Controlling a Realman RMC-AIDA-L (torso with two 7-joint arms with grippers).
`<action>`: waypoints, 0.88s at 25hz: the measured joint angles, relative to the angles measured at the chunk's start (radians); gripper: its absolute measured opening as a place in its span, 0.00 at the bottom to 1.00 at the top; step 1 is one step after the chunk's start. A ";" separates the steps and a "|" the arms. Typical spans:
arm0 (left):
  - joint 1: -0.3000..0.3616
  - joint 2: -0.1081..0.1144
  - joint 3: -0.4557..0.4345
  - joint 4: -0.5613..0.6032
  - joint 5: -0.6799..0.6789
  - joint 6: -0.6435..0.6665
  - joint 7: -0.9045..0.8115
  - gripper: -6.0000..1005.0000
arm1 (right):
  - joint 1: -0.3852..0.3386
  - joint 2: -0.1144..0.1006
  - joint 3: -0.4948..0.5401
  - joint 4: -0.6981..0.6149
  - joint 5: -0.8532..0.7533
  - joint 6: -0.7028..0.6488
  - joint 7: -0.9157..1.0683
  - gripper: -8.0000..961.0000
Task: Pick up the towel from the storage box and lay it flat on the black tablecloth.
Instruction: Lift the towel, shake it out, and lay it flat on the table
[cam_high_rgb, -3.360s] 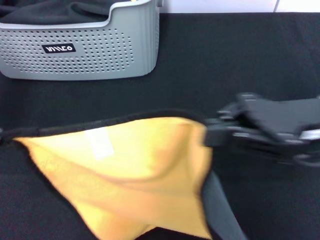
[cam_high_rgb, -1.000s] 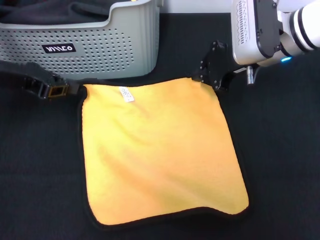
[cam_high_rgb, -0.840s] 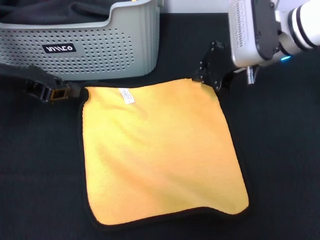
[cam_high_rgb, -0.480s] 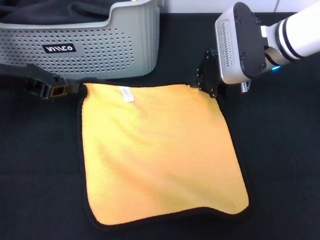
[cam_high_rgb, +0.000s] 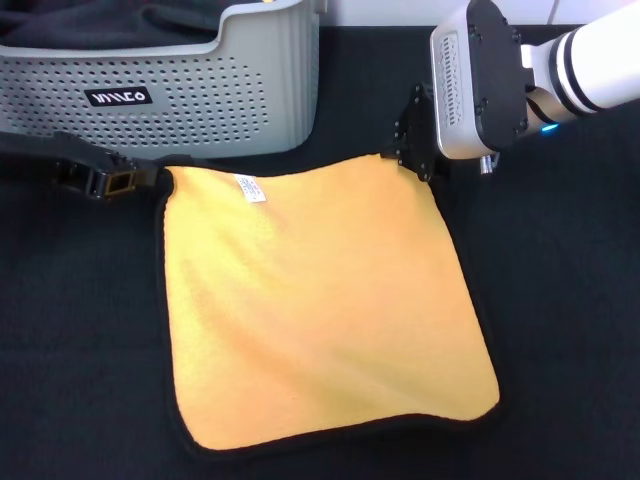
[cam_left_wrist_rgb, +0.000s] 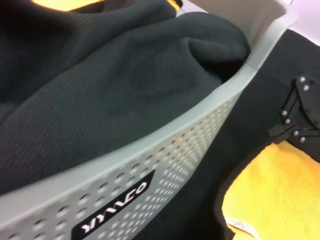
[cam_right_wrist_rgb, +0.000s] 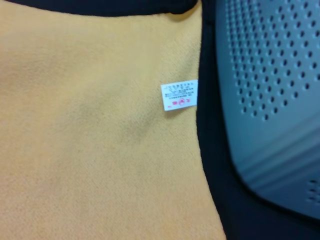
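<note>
The towel lies spread out, yellow-orange face up, on the black tablecloth, with its white label near the far edge. It also shows in the left wrist view and the right wrist view. My left gripper is low at the towel's far left corner, shut on it. My right gripper is shut on the far right corner and also shows in the left wrist view. The storage box stands just behind the towel.
A dark charcoal cloth fills the storage box and also shows in the left wrist view. The box's perforated wall is close to the towel's label edge. Bare tablecloth extends to the right of the towel.
The towel went from hanging bunched between the grippers to lying flat. In the last half second my right gripper shifted slightly away from me, carrying its corner along. The left gripper stayed still.
</note>
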 joint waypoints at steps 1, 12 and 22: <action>0.000 -0.001 0.000 0.000 0.000 -0.005 -0.001 0.04 | 0.000 0.000 0.000 0.000 0.000 0.006 -0.001 0.07; -0.007 -0.004 0.000 -0.001 0.001 -0.024 0.001 0.04 | -0.002 0.001 -0.001 0.000 0.000 0.035 -0.007 0.07; -0.001 -0.007 0.006 -0.015 0.005 -0.073 -0.018 0.05 | -0.009 0.013 0.067 0.009 0.001 0.045 -0.006 0.08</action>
